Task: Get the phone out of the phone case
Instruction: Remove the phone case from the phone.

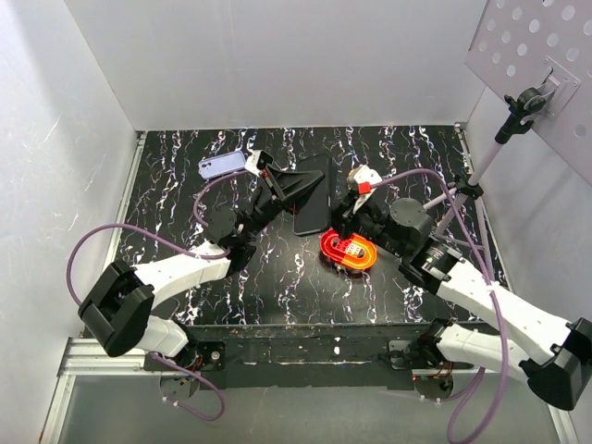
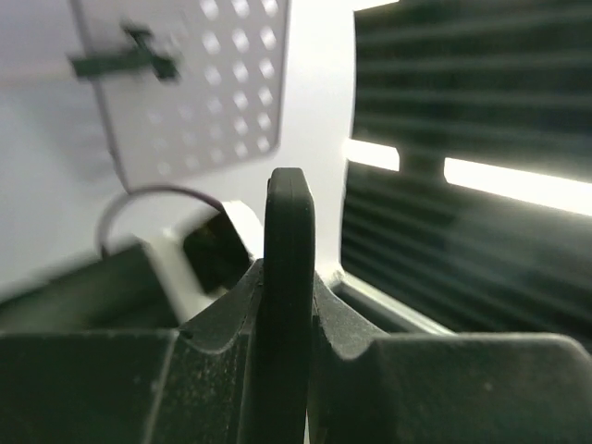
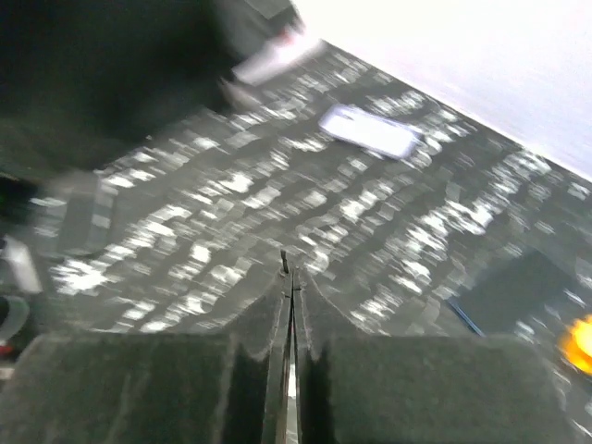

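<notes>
Roughly, phone [image 1: 314, 180] in left gripper [image 2: 287, 282], long axis near-far

No words, numbers or signs can be read in any of these pictures. The red and orange thing [image 1: 349, 252] on the bench [image 1: 185, 166] has small pale marks on top, but they are too tiny to read. Both pictures taken from the arms are too blurry to show any letters.
</notes>
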{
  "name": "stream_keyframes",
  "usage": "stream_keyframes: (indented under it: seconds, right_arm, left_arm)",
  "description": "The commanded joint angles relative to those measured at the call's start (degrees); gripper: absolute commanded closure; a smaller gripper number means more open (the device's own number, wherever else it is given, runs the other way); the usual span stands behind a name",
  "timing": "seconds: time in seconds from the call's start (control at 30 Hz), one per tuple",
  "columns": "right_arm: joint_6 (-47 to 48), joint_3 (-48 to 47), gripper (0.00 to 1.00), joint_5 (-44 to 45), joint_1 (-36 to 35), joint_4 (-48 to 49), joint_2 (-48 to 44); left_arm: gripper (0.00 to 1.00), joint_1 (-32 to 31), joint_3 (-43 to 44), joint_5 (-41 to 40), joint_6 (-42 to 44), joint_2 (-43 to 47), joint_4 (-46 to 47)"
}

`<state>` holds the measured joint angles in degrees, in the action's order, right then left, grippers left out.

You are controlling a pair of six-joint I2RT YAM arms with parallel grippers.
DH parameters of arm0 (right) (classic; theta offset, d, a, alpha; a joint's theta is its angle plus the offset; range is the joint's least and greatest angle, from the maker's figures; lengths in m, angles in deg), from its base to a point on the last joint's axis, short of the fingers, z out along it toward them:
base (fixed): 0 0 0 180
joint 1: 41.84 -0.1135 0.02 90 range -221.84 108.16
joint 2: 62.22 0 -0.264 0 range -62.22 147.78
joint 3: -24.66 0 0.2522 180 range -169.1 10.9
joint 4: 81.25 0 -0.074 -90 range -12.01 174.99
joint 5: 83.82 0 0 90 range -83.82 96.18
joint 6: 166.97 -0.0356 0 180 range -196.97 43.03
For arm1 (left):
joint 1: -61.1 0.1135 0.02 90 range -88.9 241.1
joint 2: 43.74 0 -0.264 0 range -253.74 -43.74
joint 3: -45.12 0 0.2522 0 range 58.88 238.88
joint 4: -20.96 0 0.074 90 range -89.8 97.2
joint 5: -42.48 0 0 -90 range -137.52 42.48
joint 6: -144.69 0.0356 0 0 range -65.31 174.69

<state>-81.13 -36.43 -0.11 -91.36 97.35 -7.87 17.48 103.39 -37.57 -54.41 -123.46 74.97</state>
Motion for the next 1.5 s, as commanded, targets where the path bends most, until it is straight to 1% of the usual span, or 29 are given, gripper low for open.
stream_keyframes:
  seconds: [0.0,0.1,0.17,0.2,0.23,0.3,0.37,0.4,0.47,0.5,0.57,0.67,0.83,0.97,1.1,1.17,1.23,1.47]
  right_arm:
    - [4.0,0.9,0.99,9.3,4.2,-5.1,0.7]
    - [1.8,0.1,0.99,7.2,6.4,-7.1,0.1]
    - [-2.8,-2.4,0.99,6.6,6.4,-12.2,-0.6]
    - [-6.0,-3.5,0.98,4.2,6.4,-17.2,-1.2]
    - [-10.2,-3.8,0.90,3.2,6.4,-19.2,-2.3]
    - [-17.1,-2.8,0.74,-1.9,6.4,-22.0,-5.7]
    - [-22.8,-1.4,0.59,-7.4,6.4,-22.1,-9.4]
    - [-25.6,-0.7,0.50,-9.8,6.4,-21.7,-10.7]
    - [-29.8,-0.3,0.37,-14.7,6.4,-19.9,-12.9]
    - [-31.4,-0.7,0.33,-16.4,6.4,-19.7,-13.2]
    - [-32.7,-2.3,0.32,-20.4,6.4,-19.1,-13.3]
    - [-33.8,-4.9,0.33,-25.0,6.4,-18.0,-11.9]
    - [-36.1,-8.5,0.37,-27.9,6.4,-15.6,-8.3]
    - [-37.2,-10.8,0.40,-27.4,6.5,-14.1,-5.5]
    - [-37.5,-12.3,0.48,-28.0,7.0,-14.6,-2.8]
    - [-37.2,-12.1,0.53,-28.8,7.0,-14.2,-2.1]
    - [-37.2,-11.1,0.57,-30.5,7.0,-12.9,-2.0]
    - [-36.9,-11.1,0.57,-29.1,7.2,-12.9,-0.9]
  left_arm:
    - [1.00,-1.8,5.0,8.9,-7.3,1.8,17.0]
    - [1.00,-1.9,3.1,8.6,-4.9,3.8,13.4]
    - [1.00,-1.7,0.2,6.2,-2.5,5.1,12.2]
    - [1.00,-1.7,-1.2,5.2,-1.5,5.6,11.5]
    - [1.00,-1.6,-2.5,4.0,-0.6,5.8,10.5]
    - [1.00,-1.0,-4.3,1.5,1.6,6.2,9.5]
    - [1.00,-0.3,-5.3,0.2,4.7,6.4,8.2]
    - [1.00,0.0,-5.2,0.2,6.6,6.6,6.9]
    - [1.00,1.4,-4.3,1.1,10.4,7.1,0.8]
    - [1.00,2.2,-3.5,1.7,12.2,7.1,-0.6]
    - [1.00,3.9,-2.2,3.0,15.1,7.0,-3.2]
    - [1.00,5.0,-0.4,5.4,17.2,6.2,-6.3]
    - [1.00,5.4,0.8,7.3,19.3,6.5,-9.6]
    - [1.00,5.3,0.6,7.8,19.1,7.3,-10.5]
    - [1.00,5.3,0.8,8.4,18.6,7.7,-10.2]
    - [1.00,5.3,0.9,8.9,18.0,7.7,-9.8]
    - [1.00,5.5,0.9,8.9,17.6,7.9,-9.7]
    - [1.00,5.5,0.8,9.9,16.0,7.6,-8.3]
